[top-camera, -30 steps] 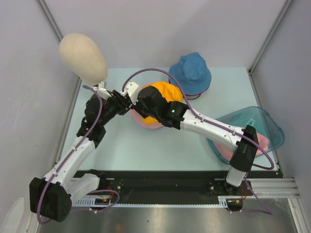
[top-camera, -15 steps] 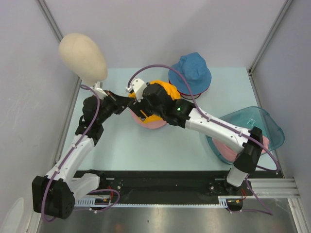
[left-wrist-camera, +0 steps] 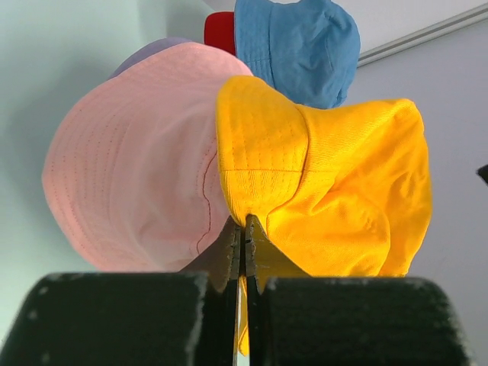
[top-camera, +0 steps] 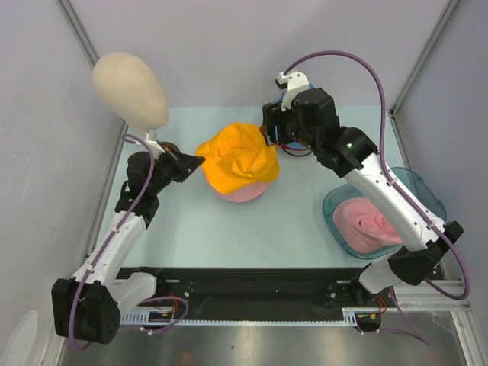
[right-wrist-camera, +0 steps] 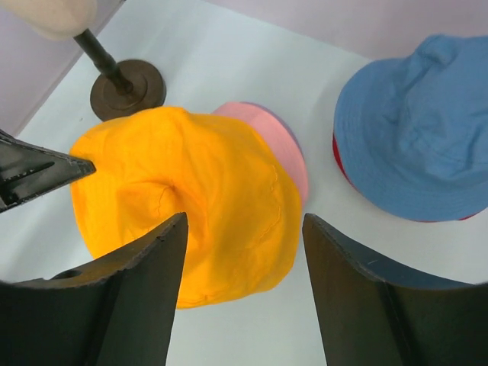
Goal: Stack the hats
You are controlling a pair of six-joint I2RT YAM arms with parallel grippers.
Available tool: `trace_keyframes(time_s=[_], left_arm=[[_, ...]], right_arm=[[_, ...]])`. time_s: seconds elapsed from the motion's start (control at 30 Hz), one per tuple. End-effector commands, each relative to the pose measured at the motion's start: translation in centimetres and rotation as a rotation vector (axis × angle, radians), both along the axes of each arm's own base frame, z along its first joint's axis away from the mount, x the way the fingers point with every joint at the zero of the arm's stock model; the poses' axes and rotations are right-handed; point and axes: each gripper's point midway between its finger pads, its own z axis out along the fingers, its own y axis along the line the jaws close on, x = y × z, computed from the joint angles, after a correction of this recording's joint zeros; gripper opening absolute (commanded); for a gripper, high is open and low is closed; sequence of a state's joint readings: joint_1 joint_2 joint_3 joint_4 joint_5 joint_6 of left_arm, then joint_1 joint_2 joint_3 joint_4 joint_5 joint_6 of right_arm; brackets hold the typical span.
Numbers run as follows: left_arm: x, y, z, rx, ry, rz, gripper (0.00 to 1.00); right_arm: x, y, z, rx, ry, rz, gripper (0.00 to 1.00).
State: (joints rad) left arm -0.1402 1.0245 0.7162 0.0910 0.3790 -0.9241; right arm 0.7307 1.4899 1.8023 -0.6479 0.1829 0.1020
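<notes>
Left arm: reaches forward, left gripper clamped on orange hat brim.
Right arm: aloft, right gripper spread, empty.
Surface: pale table, grey walls.

The orange hat is bright and plain all over. Under it shows a pale pink hat, and behind that a lilac hat. Near the far edge of the pale green table, the blue hat covers a red hat. By the right edge, a second pink hat lies in the see-through teal tray. The mannequin head is beige and its stand dark brown. The left arm and right arm are white and black, with purple cables.
</notes>
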Motion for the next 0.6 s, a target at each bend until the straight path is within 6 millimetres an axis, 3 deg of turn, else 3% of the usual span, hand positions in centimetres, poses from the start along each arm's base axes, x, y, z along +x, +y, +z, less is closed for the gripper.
trace_keyframes(time_s=[0.0, 0.17, 0.37, 0.4, 0.43, 0.57], left_arm=[[-0.3, 0.7, 1.5, 0.031, -0.052, 0.007, 0.0], [-0.6, 0.9, 1.4, 0.037, -0.052, 0.018, 0.0], [-0.8, 1.0, 1.7, 0.039, -0.059, 0.019, 0.0], [-0.8, 1.0, 1.6, 0.039, -0.055, 0.019, 0.0], [-0.9, 1.0, 1.7, 0.04, -0.057, 0.016, 0.0], [-0.8, 0.7, 2.4, 0.021, -0.068, 0.004, 0.0]], right_arm=[[-0.1, 1.7, -2.8, 0.019, 0.11, 0.06, 0.65], [-1.1, 3.0, -3.8, 0.037, 0.155, 0.118, 0.61], [-1.4, 3.0, -6.2, -0.002, 0.22, 0.108, 0.47], [-1.3, 2.9, -6.3, -0.004, 0.222, 0.101, 0.32], [-1.3, 2.9, -6.4, -0.007, 0.221, 0.1, 0.25], [-0.7, 2.4, -6.2, -0.014, 0.209, 0.078, 0.01]])
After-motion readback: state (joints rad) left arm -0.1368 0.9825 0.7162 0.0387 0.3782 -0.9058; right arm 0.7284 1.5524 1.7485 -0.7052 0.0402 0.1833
